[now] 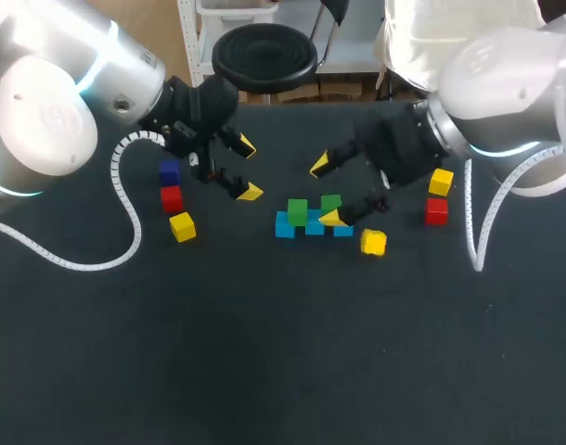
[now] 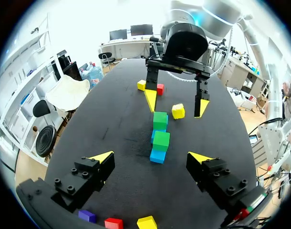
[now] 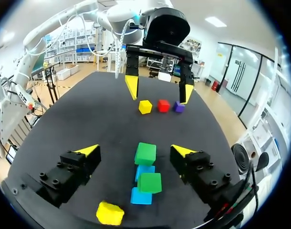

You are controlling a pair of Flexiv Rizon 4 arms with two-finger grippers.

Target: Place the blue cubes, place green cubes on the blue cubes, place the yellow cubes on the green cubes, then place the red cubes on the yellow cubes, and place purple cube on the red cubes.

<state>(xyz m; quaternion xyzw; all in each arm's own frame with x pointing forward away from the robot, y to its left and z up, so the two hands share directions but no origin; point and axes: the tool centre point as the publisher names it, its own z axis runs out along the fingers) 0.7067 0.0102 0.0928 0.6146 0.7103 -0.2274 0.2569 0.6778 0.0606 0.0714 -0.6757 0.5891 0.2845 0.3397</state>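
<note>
A row of light-blue plastic cubes (image 1: pixel 284 226) is seen near the middle of the black table (image 1: pixel 264 352), and two green plastic cubes (image 1: pixel 297 210) are set on top of it. The right gripper (image 1: pixel 326 192) is held wide open over the row. In the right wrist view one green cube (image 3: pixel 145 153) is seen between the yellow fingertips, touched by neither. The left gripper (image 1: pixel 248 169) is likewise spread wide, with nothing held.

The green layer is judged complete, so the yellow step is in hand. A small yellow cube (image 1: pixel 373 242) lies just beside the row, with a second yellow cube (image 1: pixel 441 182) and a red cube (image 1: pixel 436 211) further right. Near the left gripper a purple cube (image 1: pixel 169 171), another red cube (image 1: pixel 172 197) and a third yellow cube (image 1: pixel 182 226) are lined up.

Next, the right gripper would need to be lifted clear of the greens, brought over the small yellow cube and closed on it without the stack being nudged.
</note>
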